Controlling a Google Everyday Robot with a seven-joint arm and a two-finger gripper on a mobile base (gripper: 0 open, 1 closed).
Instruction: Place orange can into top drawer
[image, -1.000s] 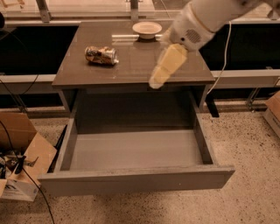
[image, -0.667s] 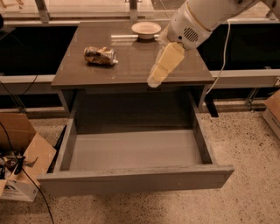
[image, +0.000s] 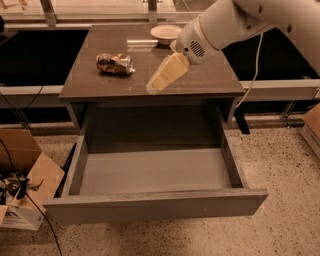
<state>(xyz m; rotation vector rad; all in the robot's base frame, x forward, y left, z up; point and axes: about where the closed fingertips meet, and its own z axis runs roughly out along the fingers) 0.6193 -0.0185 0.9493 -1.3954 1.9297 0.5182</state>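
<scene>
The orange can (image: 115, 63) lies on its side on the left part of the tabletop (image: 200, 82), dented and shiny. The top drawer (image: 155, 172) is pulled fully open below the table's front edge, and nothing shows inside it. My gripper (image: 156, 86) hangs over the tabletop's front middle, to the right of the can and apart from it, pointing down and left. It holds nothing that I can see.
A round cream bowl (image: 165, 33) stands at the back of the table. Cardboard boxes and cables (image: 22, 185) lie on the floor at left. Another box (image: 312, 130) is at the right edge. A rail runs behind the table.
My arm and gripper have moved left across the tabletop, closer to the can. The can and the drawer have not moved.
</scene>
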